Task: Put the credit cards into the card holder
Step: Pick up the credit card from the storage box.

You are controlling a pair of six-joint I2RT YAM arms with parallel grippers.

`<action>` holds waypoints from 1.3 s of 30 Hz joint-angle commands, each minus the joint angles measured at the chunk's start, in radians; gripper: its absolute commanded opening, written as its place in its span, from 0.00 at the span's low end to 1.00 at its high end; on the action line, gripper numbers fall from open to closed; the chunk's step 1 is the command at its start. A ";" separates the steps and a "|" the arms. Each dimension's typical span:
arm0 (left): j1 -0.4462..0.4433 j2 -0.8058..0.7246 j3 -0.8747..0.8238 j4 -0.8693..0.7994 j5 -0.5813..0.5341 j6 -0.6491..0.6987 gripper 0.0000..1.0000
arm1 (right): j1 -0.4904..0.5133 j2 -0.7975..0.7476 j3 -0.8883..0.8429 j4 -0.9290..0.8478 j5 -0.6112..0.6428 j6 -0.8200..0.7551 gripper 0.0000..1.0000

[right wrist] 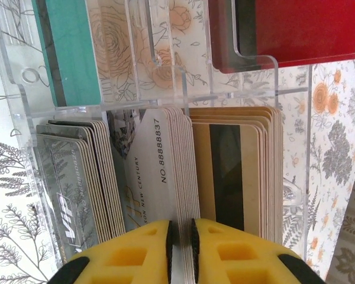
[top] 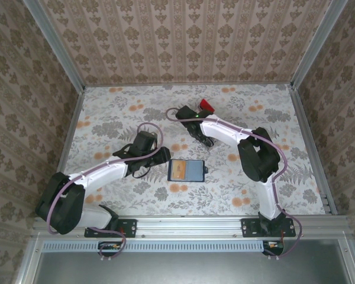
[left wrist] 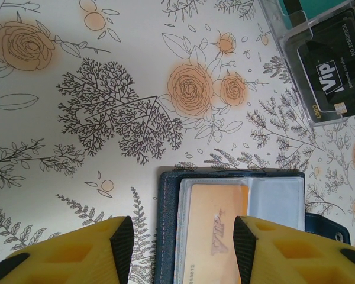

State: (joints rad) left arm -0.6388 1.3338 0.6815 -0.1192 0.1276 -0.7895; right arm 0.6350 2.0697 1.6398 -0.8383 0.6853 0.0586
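Left wrist: navy card holder [left wrist: 167, 219], pale-blue inside

The card holder [top: 186, 170] lies open on the table [top: 106, 118], about midway between the left and right edges, nearer the near edge; one credit card [left wrist: 216, 219] sits in its pocket; behind it, apart, toward the far edge, stands the rack [right wrist: 293, 177]; credit cards [right wrist: 165, 160] stand in its compartments, stacks side by side, others in the row behind.

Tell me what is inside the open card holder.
In the card holder, one clear sleeve holds a tan-orange VIP card; the sleeve beside it looks empty. Yellow fingers of the left gripper cover the lower part.
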 commanded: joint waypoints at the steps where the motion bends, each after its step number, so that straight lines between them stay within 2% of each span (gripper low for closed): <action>1: 0.010 -0.013 -0.010 0.000 0.009 0.001 0.51 | -0.004 -0.040 -0.021 0.006 0.051 -0.022 0.17; 3: 0.010 -0.013 -0.011 0.000 0.009 0.000 0.51 | -0.004 -0.048 -0.021 0.006 0.046 -0.023 0.10; 16: 0.010 -0.004 -0.010 0.003 0.012 -0.001 0.51 | -0.011 -0.086 -0.012 -0.002 0.005 -0.032 0.05; 25: 0.010 0.015 0.005 0.012 0.027 -0.005 0.51 | -0.047 -0.116 0.021 -0.073 -0.240 0.042 0.00; 39: 0.010 0.033 0.033 0.007 0.044 -0.001 0.51 | -0.114 -0.193 -0.003 -0.068 -0.457 0.122 0.00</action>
State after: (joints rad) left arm -0.6376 1.3506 0.6842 -0.1188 0.1600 -0.7895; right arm 0.5331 1.9266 1.6352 -0.8833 0.3069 0.1398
